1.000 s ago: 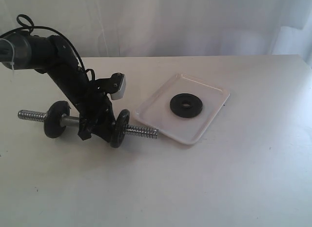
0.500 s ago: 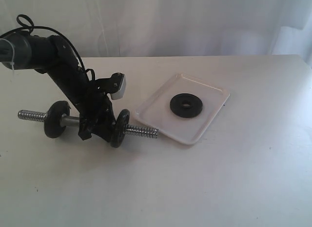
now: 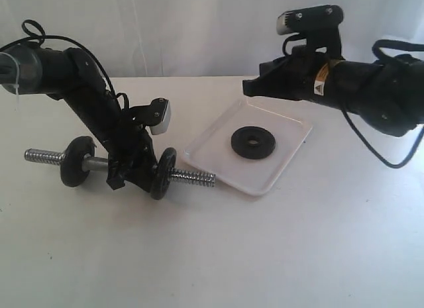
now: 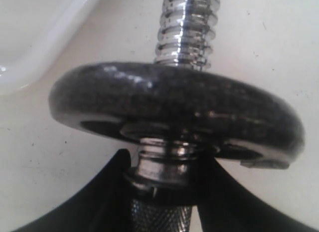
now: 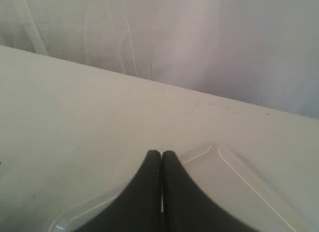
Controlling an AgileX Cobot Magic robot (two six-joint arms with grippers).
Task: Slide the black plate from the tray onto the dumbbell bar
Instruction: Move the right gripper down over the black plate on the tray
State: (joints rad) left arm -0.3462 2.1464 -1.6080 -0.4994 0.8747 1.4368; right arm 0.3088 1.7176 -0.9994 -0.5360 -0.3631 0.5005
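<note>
The black, jointed left arm (image 3: 76, 79) reaches in from the left edge of the exterior view and slopes steeply down toward the surface; the black left gripper (image 3: 122, 178) at its low end points downward; its dark fingertips (image 4: 115, 184) stand either side of the short chrome dumbbell bar (image 3: 192, 177), the jaws clamped on the knurled middle; the black right arm (image 3: 374, 96) comes in from the right edge, raised well above the surface and lying close to level; the black right gripper (image 3: 248, 87) points leftward, tilted slightly down; its jaws are pressed together tip to tip, with nothing between them.
</note>
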